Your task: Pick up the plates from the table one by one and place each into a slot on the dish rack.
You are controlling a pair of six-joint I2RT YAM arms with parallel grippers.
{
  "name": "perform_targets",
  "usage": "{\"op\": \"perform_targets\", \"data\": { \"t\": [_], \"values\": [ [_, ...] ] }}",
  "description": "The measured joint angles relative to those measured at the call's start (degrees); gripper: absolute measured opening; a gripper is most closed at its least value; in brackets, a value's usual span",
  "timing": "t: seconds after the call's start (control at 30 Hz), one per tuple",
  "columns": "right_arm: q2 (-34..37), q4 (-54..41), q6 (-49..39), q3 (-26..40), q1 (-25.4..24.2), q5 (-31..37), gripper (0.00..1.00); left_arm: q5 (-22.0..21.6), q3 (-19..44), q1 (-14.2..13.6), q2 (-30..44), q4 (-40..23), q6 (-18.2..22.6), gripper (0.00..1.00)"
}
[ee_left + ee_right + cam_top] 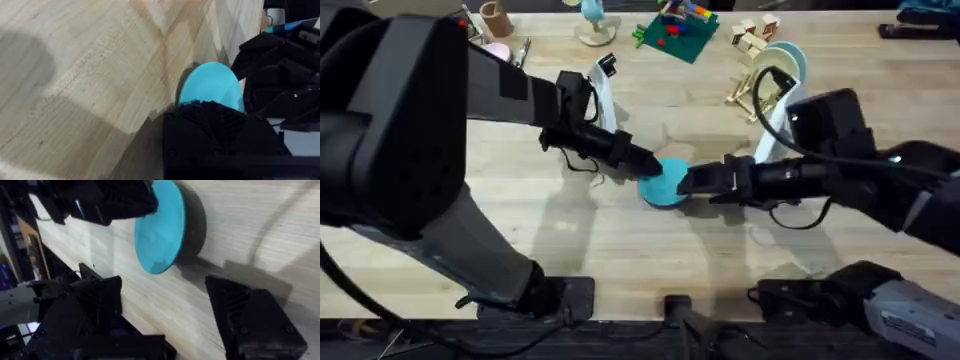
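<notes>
A turquoise plate (665,184) is at the middle of the table (620,250), tilted up on its edge just above the wood. My left gripper (642,163) is shut on its rim from the left. In the left wrist view the plate (210,85) sticks out beyond my left gripper (210,107). My right gripper (692,180) is close on the plate's right side, open, with its fingers (100,297) wide apart and the plate (160,230) ahead of them. The dish rack (752,92) stands at the back right with a cream-yellow plate (778,62) upright in it.
A paler blue plate (797,52) leans behind the cream one in the rack. Loose wooden blocks (752,35) and a green board with toys (675,38) lie along the far edge. A pink dish (498,50) sits at the back left.
</notes>
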Motion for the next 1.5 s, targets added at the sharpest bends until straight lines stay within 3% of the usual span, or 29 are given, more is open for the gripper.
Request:
{"op": "perform_targets", "data": {
  "t": [0.67, 1.23, 1.5],
  "values": [
    [0.0, 10.8, 19.9, -3.4, 8.3, 13.1, 0.949, 0.0, 0.0, 0.0, 0.0, 0.0, 0.0, 0.039],
    [-0.2, 12.1, 45.7, -3.4, 21.5, 33.9, 0.920, 0.0, 0.0, 0.0, 0.0, 0.0, 0.0, 0.039],
    [3.8, 18.7, 50.2, -3.4, 23.3, 36.2, 0.860, 0.0, 0.0, 0.0, 0.0, 0.0, 0.0, 0.039]
  ]
}}
